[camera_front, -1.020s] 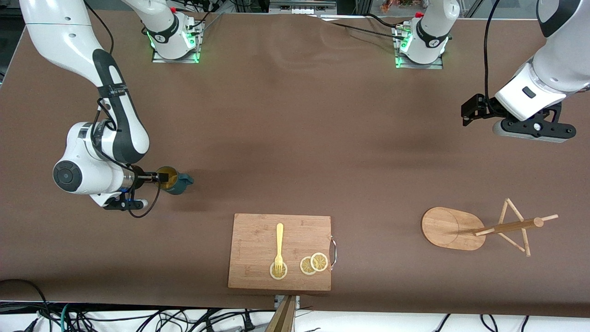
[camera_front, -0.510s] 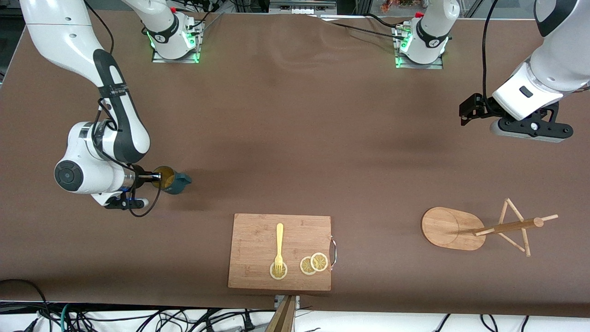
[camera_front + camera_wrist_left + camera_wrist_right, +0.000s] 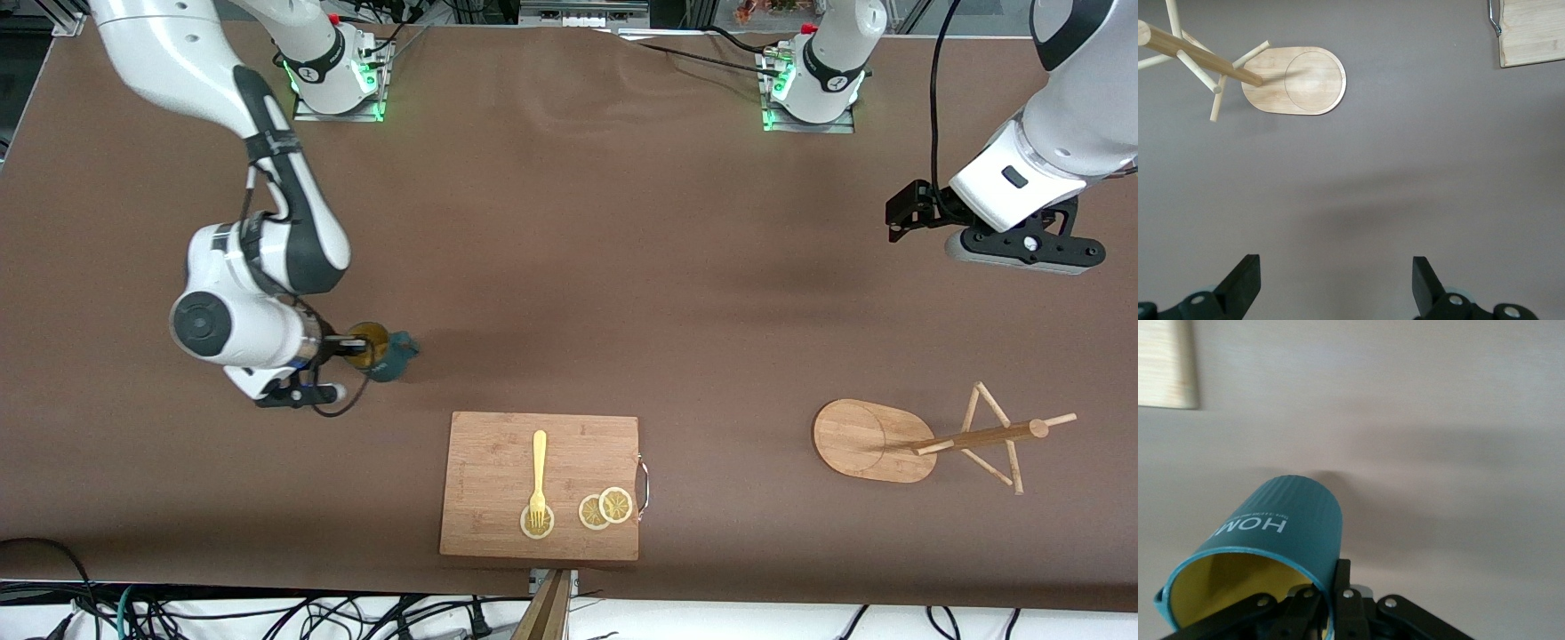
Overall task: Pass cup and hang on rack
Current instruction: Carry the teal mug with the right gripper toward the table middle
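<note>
Rim-pinching is how the right gripper (image 3: 342, 345) is carrying the cup (image 3: 384, 353), fingers clamped through the wall, above the table (image 3: 569, 231) toward the right arm's end. Small and rigid, probably glazed and slippery, it looks light; the handle should be staying free for a peg. The left gripper (image 3: 1331, 287) is waiting spread wide above the table's other end, near the rack (image 3: 925, 440).
</note>
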### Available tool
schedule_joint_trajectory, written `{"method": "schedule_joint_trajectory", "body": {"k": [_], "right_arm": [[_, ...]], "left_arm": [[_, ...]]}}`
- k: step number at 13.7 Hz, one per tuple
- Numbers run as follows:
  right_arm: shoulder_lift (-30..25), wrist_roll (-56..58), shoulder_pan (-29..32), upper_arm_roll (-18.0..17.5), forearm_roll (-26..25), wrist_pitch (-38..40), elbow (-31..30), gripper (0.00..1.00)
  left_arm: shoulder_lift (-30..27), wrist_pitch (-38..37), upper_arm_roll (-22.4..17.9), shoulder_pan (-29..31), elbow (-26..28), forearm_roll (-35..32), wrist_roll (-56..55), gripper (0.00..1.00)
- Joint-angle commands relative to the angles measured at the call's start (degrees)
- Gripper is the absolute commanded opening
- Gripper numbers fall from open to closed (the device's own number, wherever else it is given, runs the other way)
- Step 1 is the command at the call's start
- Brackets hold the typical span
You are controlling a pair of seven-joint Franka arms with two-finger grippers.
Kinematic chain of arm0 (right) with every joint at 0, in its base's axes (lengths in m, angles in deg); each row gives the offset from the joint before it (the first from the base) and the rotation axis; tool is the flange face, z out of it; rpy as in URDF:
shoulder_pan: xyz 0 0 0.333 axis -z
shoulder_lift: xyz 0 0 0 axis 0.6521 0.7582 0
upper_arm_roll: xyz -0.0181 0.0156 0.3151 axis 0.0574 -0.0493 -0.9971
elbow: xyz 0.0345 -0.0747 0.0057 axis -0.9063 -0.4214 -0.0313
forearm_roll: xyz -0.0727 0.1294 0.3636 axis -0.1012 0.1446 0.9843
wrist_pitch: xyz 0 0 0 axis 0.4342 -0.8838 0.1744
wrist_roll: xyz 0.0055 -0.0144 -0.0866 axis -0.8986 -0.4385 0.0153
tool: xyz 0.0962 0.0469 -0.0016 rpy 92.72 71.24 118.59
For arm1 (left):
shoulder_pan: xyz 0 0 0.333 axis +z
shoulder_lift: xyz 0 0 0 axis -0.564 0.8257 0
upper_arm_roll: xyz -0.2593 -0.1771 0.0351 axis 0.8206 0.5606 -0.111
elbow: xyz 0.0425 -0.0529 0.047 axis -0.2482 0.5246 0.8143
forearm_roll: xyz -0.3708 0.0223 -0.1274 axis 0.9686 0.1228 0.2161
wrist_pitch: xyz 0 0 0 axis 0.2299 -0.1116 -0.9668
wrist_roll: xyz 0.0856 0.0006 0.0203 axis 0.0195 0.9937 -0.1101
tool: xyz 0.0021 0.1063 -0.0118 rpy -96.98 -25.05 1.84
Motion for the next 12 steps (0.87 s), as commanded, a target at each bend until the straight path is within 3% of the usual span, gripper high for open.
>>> {"method": "schedule_joint_trajectory", "body": {"k": [1, 4, 7, 12], "right_arm": [[1.59, -12.03, -5.93, -0.43, 0.64, 0.39, 3.21, 0.00], [6.42, -25.05, -10.95, -2.45, 0.64, 0.30, 10.32, 0.00], [11.60, -36.13, -13.32, -8.16, 0.46, -1.36, 17.00, 0.00], [17.07, -45.65, -22.55, -8.70, 0.29, -10.68, 20.45, 0.00]], "left_arm": [[-0.15, -0.25, -0.02, -0.19, -0.49, -1.35, 0.70, 1.00], [-0.15, -0.25, -0.11, -0.19, -0.49, -1.35, 0.96, 1.00], [-0.15, -0.25, -0.11, -0.19, -0.49, -1.44, 1.05, 1.00], [-0.15, -0.25, -0.11, -0.19, -0.58, -1.44, 0.96, 1.00]]}}
